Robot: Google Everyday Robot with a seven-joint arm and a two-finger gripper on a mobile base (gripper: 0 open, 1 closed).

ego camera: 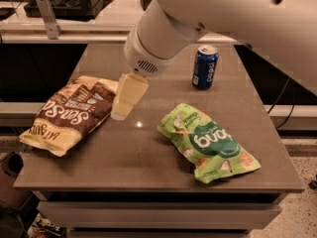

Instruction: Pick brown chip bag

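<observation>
The brown chip bag (69,114) lies flat on the left part of the table, dark brown in the middle with white lettering and pale yellow ends. My gripper (124,105) hangs from the big white arm (163,33), pointing down, right beside the bag's upper right corner and well above the table. It holds nothing.
A bright green snack bag (208,143) lies on the right half of the brown table (138,157). A blue soda can (205,67) stands upright at the back right. A counter with dark equipment runs behind the table. The table's front edge is near the bottom.
</observation>
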